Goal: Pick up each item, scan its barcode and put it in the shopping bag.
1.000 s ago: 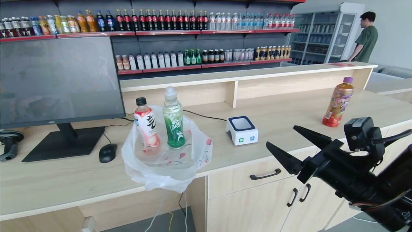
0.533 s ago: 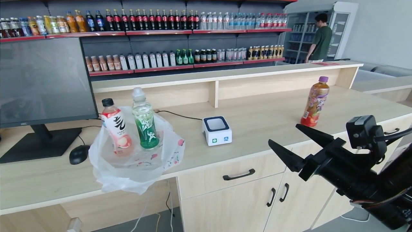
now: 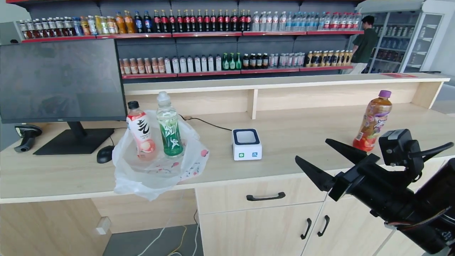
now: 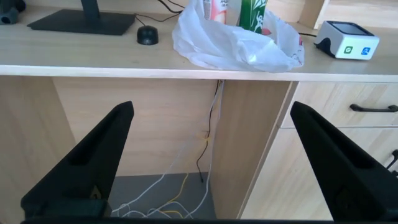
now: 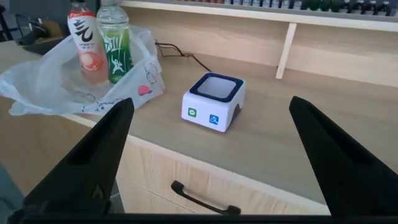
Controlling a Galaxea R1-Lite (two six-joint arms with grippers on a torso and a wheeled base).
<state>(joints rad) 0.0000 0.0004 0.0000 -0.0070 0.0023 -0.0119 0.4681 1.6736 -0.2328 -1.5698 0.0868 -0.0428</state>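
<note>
The right pincer (image 3: 312,149) hangs spread wide and empty in front of the worktop (image 3: 302,128), near the purple-capped juice bottle (image 3: 373,121) standing alone toward its right end. A pink bottle (image 3: 141,133) and a green bottle (image 3: 170,129) stand upright in the shopping bag (image 3: 156,176), left of the white scanner (image 3: 246,144). The left pincer (image 4: 211,107), likewise spread and empty, sits below the worktop's edge.

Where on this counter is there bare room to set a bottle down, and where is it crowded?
Bare counter lies between the scanner and the purple-capped bottle, and along the front edge before the monitor stand. It is crowded around the shopping bag, with the mouse close beside it.
</note>
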